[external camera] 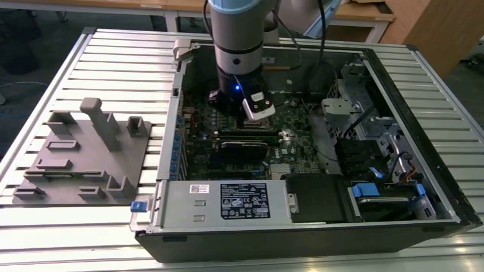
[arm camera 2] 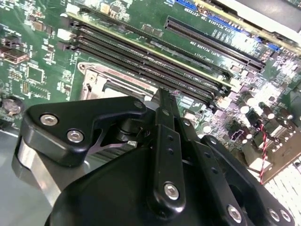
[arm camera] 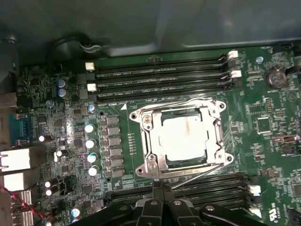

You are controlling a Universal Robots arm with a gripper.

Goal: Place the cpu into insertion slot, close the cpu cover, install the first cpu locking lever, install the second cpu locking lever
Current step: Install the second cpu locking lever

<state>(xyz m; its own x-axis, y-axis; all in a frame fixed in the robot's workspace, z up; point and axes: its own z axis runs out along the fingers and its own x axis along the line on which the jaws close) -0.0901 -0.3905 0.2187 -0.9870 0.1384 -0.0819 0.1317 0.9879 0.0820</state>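
- 1 arm reaching down into 1 open computer case lying on the slatted bench.
- 1 tool poised low over the green motherboard, fingers together at the tip in the first wrist view, clamped on nothing visible.
- 1 cpu, pale silver-grey top, seated flat in the insertion slot near the board's middle.
- 1 cpu cover down over the chip, its window framing the metal top.
- 2 thin wire levers along the socket's edges; whether latched, cannot tell.
- 2 banks of long black memory slots: 4 on the far side of the socket, a second bank on the tool's side, partly hidden.
- 1 grey fixture block with upright pegs, on the bench at the exterior view's left, right beside the case.
- 1 labelled silver power supply along the case's near edge.
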